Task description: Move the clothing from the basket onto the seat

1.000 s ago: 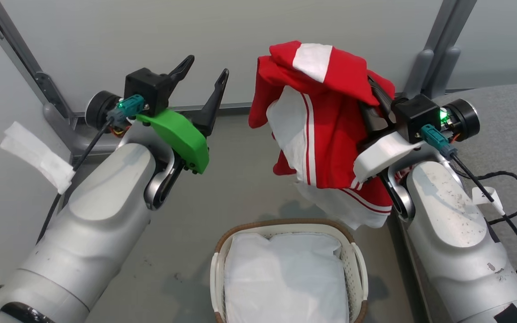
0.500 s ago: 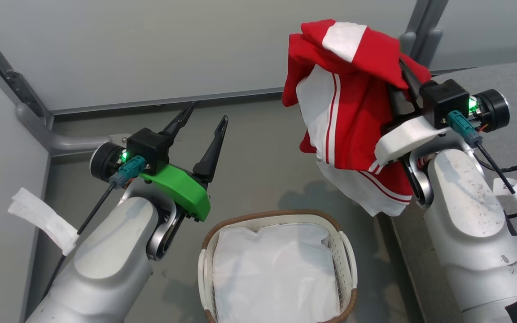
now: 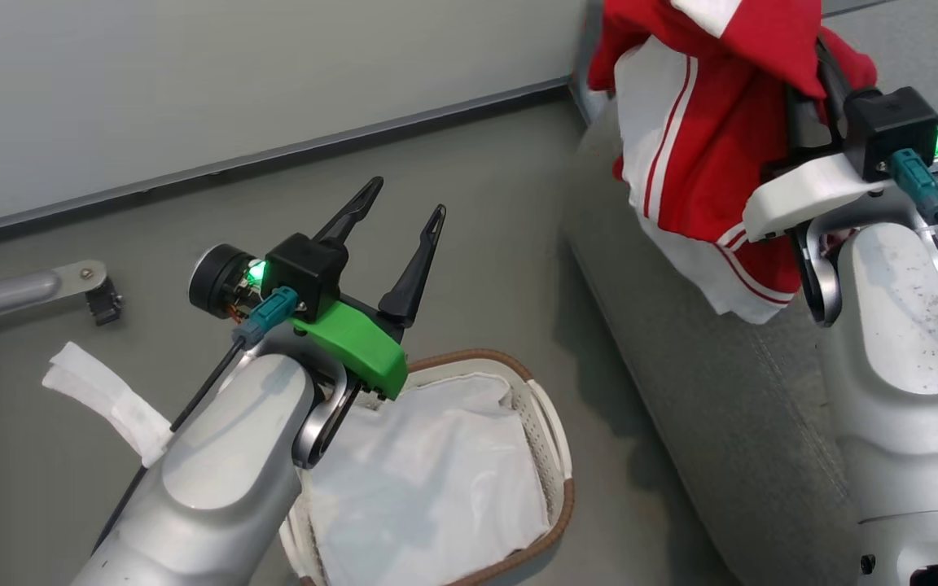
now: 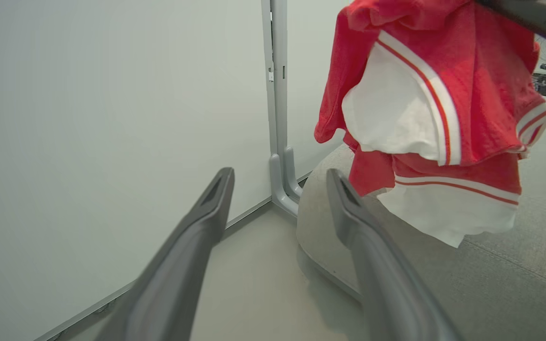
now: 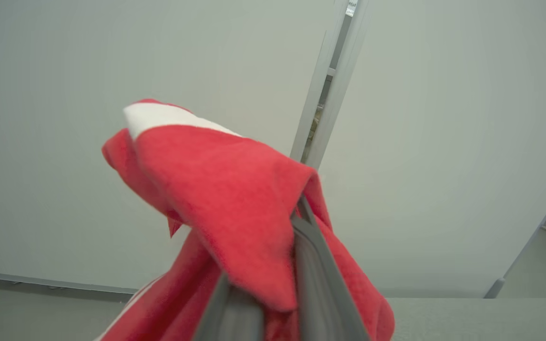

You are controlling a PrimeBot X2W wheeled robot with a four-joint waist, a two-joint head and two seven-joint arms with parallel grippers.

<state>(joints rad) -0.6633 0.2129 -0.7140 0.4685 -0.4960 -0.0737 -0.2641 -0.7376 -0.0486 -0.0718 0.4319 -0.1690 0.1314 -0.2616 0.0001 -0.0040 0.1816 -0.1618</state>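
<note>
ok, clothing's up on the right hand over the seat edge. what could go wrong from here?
1. The clothing is draped over the fingers of the right hand, so on opening it may stay hooked instead of dropping.
2. It hangs near the rounded edge of the seat; released here, part could slide to the floor.
3. The open left hand is above the basket and might clip its rim.

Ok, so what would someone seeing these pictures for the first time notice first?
The bright red clothing with white bands grabs the eye first: it hangs from the right gripper, in the air over the grey seat at the head view's upper right. Next comes the left gripper with its green cover, open and empty, by the basket, which holds just a white liner.
</note>
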